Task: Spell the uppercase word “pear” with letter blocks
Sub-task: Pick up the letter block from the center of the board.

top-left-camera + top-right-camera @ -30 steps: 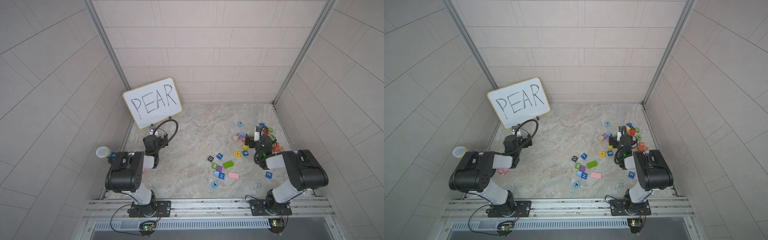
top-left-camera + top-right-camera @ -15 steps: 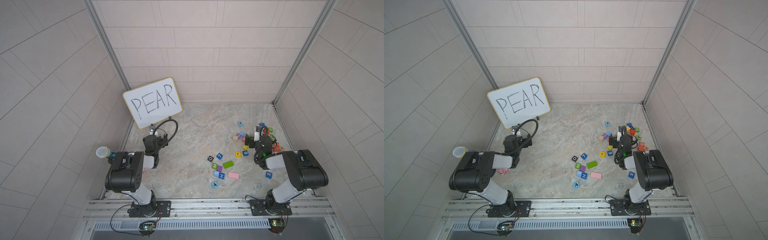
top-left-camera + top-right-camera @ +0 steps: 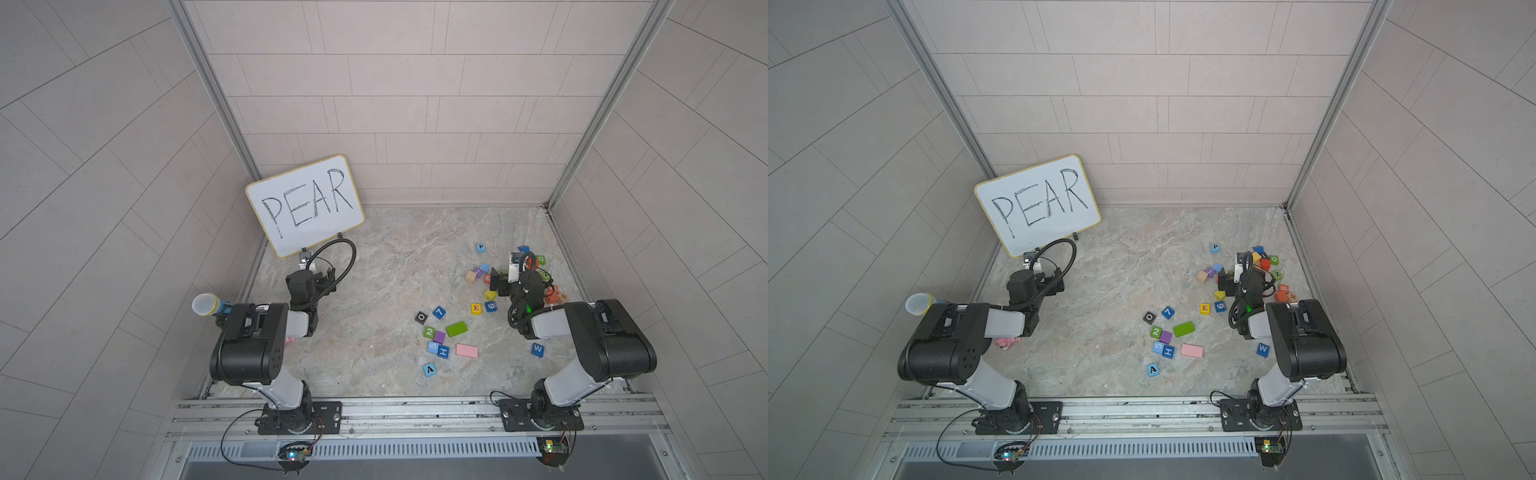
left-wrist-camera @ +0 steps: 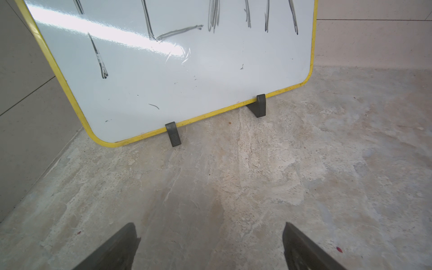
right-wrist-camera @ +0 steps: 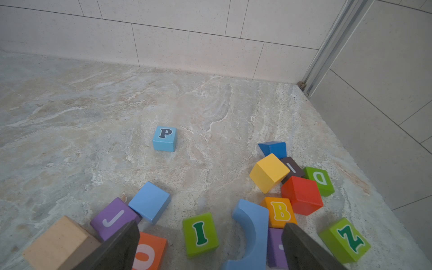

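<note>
With left gripper [image 4: 208,225] and right gripper [image 5: 210,226] wide and empty, the J block [image 5: 114,217] could be shoved if the P block [image 5: 164,138] is approached low.

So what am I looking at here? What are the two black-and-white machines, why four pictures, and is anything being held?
Those are two robot arms bolted to a rail: the left arm and the right arm. Two pictures come from two cameras overhead, nearly identical; the other two come from a small camera on each wrist. The left fingers stand open facing the whiteboard that reads PEAR; the right fingers stand open above a pile of blocks. Nothing is held. Toy blocks lie scattered on the stone-patterned surface, among them the P block, the E block and the A block. I cannot pick out an R.
</note>
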### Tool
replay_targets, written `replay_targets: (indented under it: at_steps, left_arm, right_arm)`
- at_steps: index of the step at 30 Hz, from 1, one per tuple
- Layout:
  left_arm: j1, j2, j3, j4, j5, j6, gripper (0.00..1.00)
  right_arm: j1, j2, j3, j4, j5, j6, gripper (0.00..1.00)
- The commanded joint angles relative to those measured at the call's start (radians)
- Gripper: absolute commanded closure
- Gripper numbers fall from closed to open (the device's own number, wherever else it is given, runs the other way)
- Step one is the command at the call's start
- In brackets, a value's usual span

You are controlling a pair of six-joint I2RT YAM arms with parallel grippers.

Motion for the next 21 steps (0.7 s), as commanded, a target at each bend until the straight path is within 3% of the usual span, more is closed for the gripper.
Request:
replay_targets:
  at_steps: [1,5,9,11,13,16,18,21]
  left_arm:
    - [-0.004,-0.030,-0.002,0.003,-0.018,0.006,0.00]
    - [-0.011,-0.075,0.002,-0.038,-0.054,0.002,0.00]
    - [-0.056,-0.173,0.028,-0.161,-0.172,0.020,0.00]
    - [-0.100,-0.215,0.058,-0.233,-0.243,0.046,0.00]
    - [-0.151,-0.245,0.109,-0.330,-0.330,0.047,0.00]
    - [-0.224,-0.268,0.215,-0.517,-0.423,-0.046,0.00]
    - [-0.274,-0.269,0.286,-0.622,-0.432,-0.110,0.00]
    - [-0.329,-0.255,0.390,-0.772,-0.436,-0.206,0.00]
  right_arm:
    - [0.003,-0.016,-0.003,-0.002,0.013,0.001,0.00]
    - [0.008,-0.075,-0.001,-0.048,0.046,0.008,0.00]
    - [0.017,-0.192,0.037,-0.228,0.038,-0.009,0.01]
    - [0.060,-0.264,0.088,-0.378,0.106,-0.013,0.01]
    - [0.071,-0.333,0.134,-0.461,0.044,0.037,0.02]
    - [0.092,-0.384,0.222,-0.614,0.054,0.146,0.00]
    - [0.101,-0.389,0.316,-0.758,0.124,0.253,0.00]
    - [0.103,-0.350,0.416,-0.885,0.148,0.294,0.00]
